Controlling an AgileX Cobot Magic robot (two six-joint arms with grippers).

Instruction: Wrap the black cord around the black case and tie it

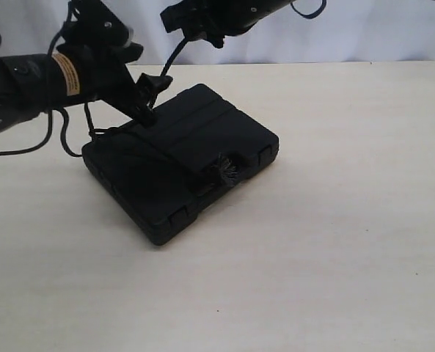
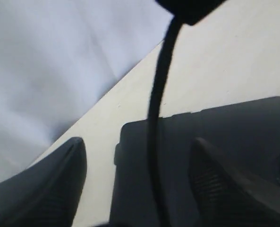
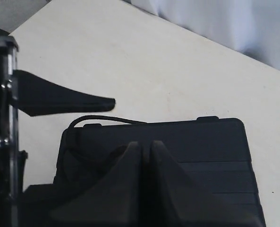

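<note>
The black case lies flat on the pale table, also seen in the left wrist view and the right wrist view. The black cord runs over the lid, and its frayed knot sits at the near edge by the handle slot. My right gripper hangs above the case's far corner, shut on the cord. From it the cord drops between the spread fingers of my left gripper, which is open over the far left edge. A thin stretch of cord arches over that edge.
A white cloth backdrop hangs behind the table's far edge. Robot cables hang in loops from my left arm. Bare tabletop stretches to the right and front of the case.
</note>
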